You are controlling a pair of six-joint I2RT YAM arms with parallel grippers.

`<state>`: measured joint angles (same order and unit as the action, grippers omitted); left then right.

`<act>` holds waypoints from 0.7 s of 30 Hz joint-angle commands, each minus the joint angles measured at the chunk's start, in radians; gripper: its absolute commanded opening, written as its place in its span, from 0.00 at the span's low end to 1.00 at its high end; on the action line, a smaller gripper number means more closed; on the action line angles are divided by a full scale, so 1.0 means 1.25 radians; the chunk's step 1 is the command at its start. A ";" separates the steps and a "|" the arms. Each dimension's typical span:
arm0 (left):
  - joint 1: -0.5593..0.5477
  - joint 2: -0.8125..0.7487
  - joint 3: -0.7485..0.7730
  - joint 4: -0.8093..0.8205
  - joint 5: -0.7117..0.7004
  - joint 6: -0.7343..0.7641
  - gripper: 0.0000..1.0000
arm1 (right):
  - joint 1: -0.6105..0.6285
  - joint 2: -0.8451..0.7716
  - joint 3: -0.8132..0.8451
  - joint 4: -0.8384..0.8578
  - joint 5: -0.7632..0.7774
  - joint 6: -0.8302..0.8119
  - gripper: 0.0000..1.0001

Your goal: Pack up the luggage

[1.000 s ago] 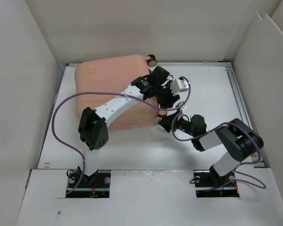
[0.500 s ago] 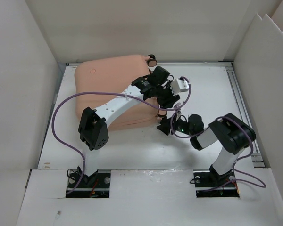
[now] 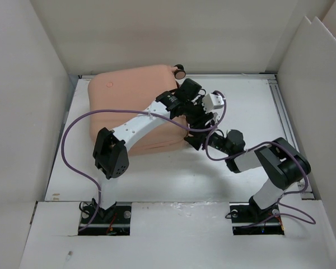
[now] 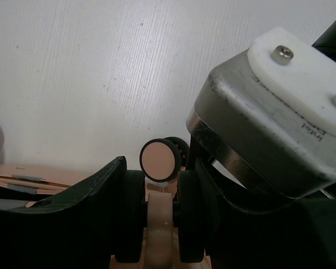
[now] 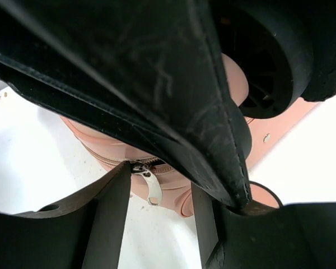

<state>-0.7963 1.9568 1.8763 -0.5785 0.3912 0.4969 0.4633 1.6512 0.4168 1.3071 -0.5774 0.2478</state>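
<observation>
White table (image 3: 257,112), pale board walls (image 3: 157,33) around, peach luggage (image 3: 123,95) on it.

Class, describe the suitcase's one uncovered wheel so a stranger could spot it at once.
Find the peach-pink luggage on the left of the white table. Follow its far edge to the right-hand corner, where a small black wheel sticks out. It is the only wheel clear of both arms.

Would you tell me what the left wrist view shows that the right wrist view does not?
Only the left wrist: the left gripper closed on a twin wheel, plus a grey camera housing. Only the right wrist: the zipper pull, framed by the open right gripper. Both: the peach luggage and its black wheels.
</observation>
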 commanded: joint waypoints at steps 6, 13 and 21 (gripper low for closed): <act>0.004 -0.065 0.051 -0.016 -0.005 -0.020 0.00 | 0.005 -0.015 0.024 0.050 -0.044 -0.018 0.51; 0.004 -0.065 0.051 -0.016 -0.005 -0.020 0.00 | -0.002 -0.052 -0.003 -0.026 -0.052 -0.052 0.58; 0.004 -0.065 0.051 -0.016 -0.005 -0.012 0.00 | -0.002 -0.061 -0.006 -0.068 -0.013 -0.059 0.62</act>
<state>-0.7963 1.9568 1.8767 -0.5838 0.3920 0.4973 0.4568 1.6104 0.4107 1.2297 -0.5900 0.2115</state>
